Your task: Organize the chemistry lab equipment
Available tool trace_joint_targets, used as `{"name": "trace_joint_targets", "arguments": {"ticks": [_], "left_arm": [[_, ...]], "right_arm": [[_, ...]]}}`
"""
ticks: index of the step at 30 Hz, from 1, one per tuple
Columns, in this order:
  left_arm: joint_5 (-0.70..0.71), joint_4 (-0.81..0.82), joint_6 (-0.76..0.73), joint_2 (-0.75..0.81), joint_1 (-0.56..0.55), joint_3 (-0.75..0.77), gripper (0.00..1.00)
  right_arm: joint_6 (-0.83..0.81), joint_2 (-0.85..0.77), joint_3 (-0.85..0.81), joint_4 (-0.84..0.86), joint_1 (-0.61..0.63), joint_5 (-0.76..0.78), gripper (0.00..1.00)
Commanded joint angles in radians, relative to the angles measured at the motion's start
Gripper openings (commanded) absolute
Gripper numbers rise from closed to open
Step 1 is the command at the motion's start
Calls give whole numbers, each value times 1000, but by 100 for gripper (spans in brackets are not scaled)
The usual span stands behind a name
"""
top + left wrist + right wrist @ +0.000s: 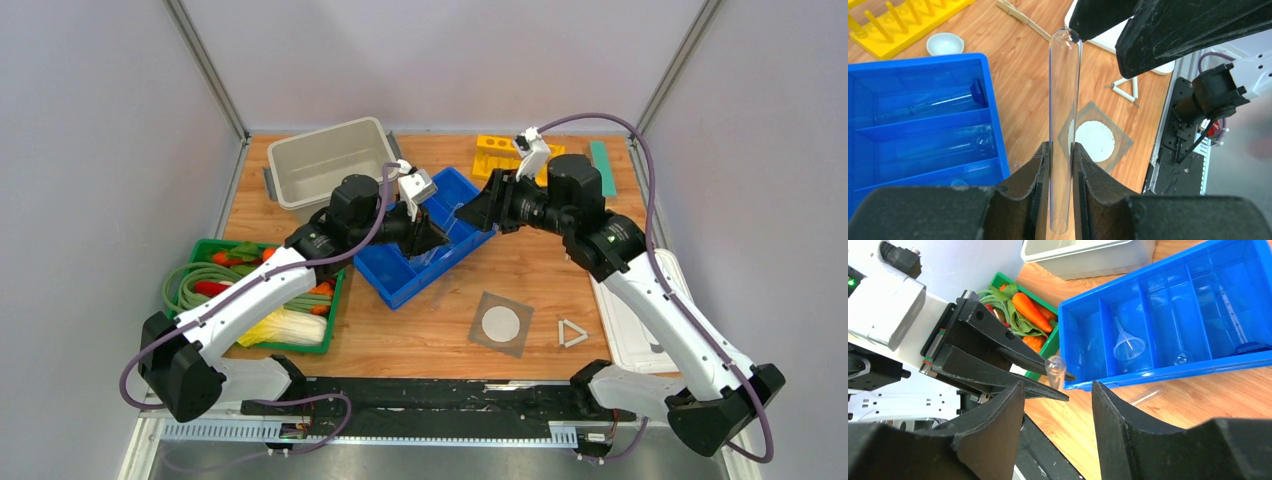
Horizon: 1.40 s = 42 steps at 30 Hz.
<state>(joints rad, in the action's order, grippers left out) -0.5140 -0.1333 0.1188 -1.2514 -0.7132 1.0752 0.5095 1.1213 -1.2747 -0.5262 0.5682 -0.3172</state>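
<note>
left tool (432, 238): over the blue tray (392, 274), pointing right
right tool (472, 212): facing it, tip to tip
grey mesh (484, 338): flat on the bench (420, 335), carrying a white disc (502, 323)
white triangle (562, 333): just right of the mesh

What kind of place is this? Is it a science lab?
Probably a robot practice booth, not a real lab: two robot arms bolted to a small wooden table with plain walls around it, a blue tray of glassware, and a yellow rack.
</note>
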Motion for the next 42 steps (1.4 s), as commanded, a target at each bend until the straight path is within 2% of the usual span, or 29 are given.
{"name": "trace_joint_targets", "arguments": {"ticks": [1,11,21,23,26,27,29,30,34,38,42], "left_arm": [[2,-28,-77,15,-11,23,0],[-14,-23,-97,14,-19,9,0],[23,-38,-99,3,-19,17,2],[43,-60,-91,-8,-19,32,10],[66,-115,-80,-26,-19,71,29],[68,-136,-80,-31,-19,84,38],[62,-175,-88,-34,-19,103,70],[55,-187,-96,-31,-19,109,75],[84,-253,-117,-10,-19,135,76],[153,-321,-160,61,-19,129,77],[277,-416,-189,154,-19,123,77]], "right_arm": [[-26,34,-63,2,-2,-88,52],[-31,89,-66,26,-2,-45,44],[-29,63,-31,78,-2,-46,18],[-34,57,-26,83,-2,-34,17],[-49,58,-26,77,-2,15,17],[-58,57,-29,71,-2,44,17],[-92,57,-43,65,-2,125,17],[-113,58,-49,63,-2,176,17],[-218,75,-84,68,-7,445,19],[-348,127,-127,107,-43,648,20],[-402,205,-166,153,-132,750,20]]}}
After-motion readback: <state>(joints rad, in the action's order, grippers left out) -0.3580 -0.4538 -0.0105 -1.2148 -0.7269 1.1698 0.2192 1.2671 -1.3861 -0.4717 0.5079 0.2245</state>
